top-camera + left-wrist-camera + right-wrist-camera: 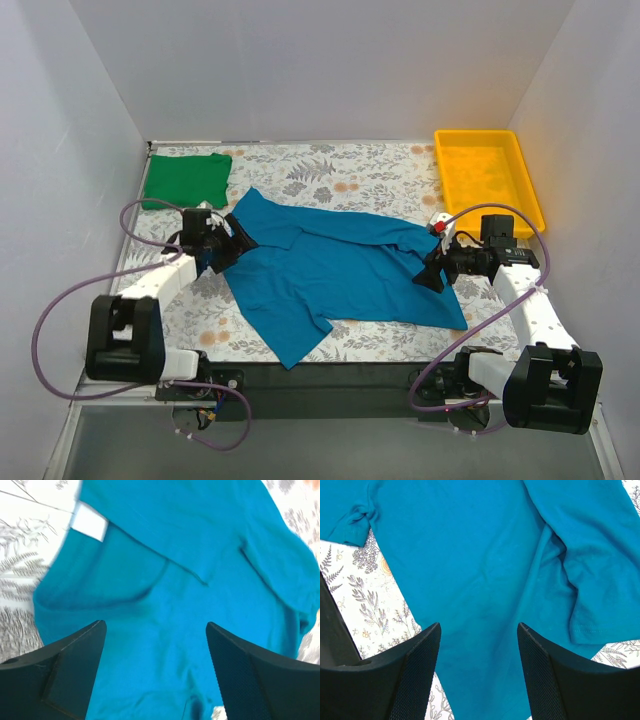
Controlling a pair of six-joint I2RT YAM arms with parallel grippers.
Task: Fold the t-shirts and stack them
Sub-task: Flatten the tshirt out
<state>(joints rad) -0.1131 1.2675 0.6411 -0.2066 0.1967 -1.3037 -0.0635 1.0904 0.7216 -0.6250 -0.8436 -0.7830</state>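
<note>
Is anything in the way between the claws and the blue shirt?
Nothing visible. The left claw and the right claw are both open right over the blue shirt, with only bare cloth below them.

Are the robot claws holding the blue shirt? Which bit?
Nothing is held. The left claw and the right claw both stand open above the teal-blue cotton t-shirt, with no fabric pinched.
</note>
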